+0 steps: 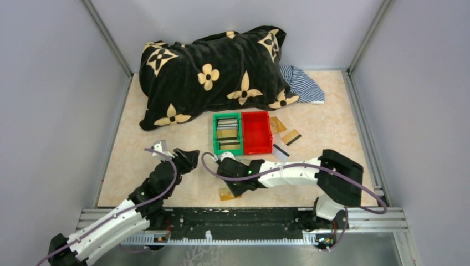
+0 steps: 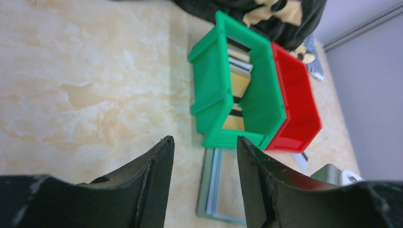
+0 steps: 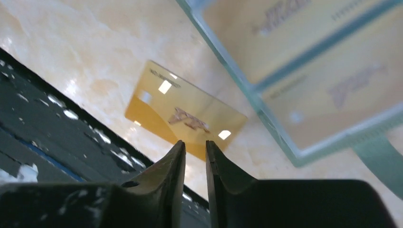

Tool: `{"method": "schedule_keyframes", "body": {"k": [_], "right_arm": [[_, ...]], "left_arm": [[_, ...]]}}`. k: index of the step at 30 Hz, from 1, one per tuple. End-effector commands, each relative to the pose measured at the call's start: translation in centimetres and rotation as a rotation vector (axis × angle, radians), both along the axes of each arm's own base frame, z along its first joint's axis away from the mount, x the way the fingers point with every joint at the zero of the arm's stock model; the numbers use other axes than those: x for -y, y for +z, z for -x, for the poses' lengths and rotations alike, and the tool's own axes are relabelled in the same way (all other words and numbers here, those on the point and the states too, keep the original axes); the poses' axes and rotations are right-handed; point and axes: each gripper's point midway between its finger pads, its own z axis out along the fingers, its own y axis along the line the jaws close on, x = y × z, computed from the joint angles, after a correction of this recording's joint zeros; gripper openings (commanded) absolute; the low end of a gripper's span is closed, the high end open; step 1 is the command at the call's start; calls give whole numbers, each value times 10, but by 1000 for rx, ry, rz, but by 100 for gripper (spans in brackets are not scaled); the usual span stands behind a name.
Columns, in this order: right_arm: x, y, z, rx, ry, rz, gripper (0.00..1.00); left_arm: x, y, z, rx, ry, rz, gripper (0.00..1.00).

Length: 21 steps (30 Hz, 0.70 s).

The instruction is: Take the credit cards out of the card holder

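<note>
The card holder (image 2: pixel 221 185) lies open and flat on the table just in front of the green bin (image 2: pixel 211 90). Its see-through pockets (image 3: pixel 304 71) show cards still inside. One gold credit card (image 3: pixel 183 111) lies loose on the table near the front rail (image 1: pixel 228 194). My right gripper (image 3: pixel 195 142) hovers above that card's near edge. Its jaws stand a narrow gap apart with nothing between them. My left gripper (image 2: pixel 204 140) is open and empty, and points at the holder from the left. In the top view the right arm (image 1: pixel 277 172) hides the holder.
The green bin (image 1: pixel 228 133) holds several cards. A red bin (image 1: pixel 256 132) stands against its right side. Loose cards (image 1: pixel 292 137) lie right of the red bin. A black flowered blanket (image 1: pixel 213 75) and a striped cloth (image 1: pixel 302 83) fill the back. The black rail (image 1: pixel 238 216) runs along the near edge.
</note>
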Motion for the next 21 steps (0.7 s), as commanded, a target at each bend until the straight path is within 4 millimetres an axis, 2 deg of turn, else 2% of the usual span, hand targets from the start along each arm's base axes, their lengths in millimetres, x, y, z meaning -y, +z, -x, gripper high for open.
{"method": "schedule_keyframes", "body": {"k": [1, 2, 6, 10, 15, 18, 21], "right_arm": [[11, 33, -7, 51, -77, -91, 20], [14, 34, -5, 49, -76, -93, 18], [26, 23, 4, 23, -60, -77, 1], [38, 2, 15, -22, -54, -54, 0], [47, -7, 21, -41, -49, -39, 0], [44, -9, 21, -43, -35, -45, 0], [32, -12, 23, -62, -4, -60, 0]], "left_arm": [[-15, 16, -1, 72, 53, 14, 57], [-17, 20, -1, 89, 59, 10, 57], [-21, 29, -4, 112, 74, -22, 57], [-16, 29, -6, 101, 61, -30, 57], [-10, 27, -8, 93, 42, -36, 58], [-8, 28, -8, 95, 30, -43, 78], [-7, 29, -9, 91, 31, -51, 85]]}}
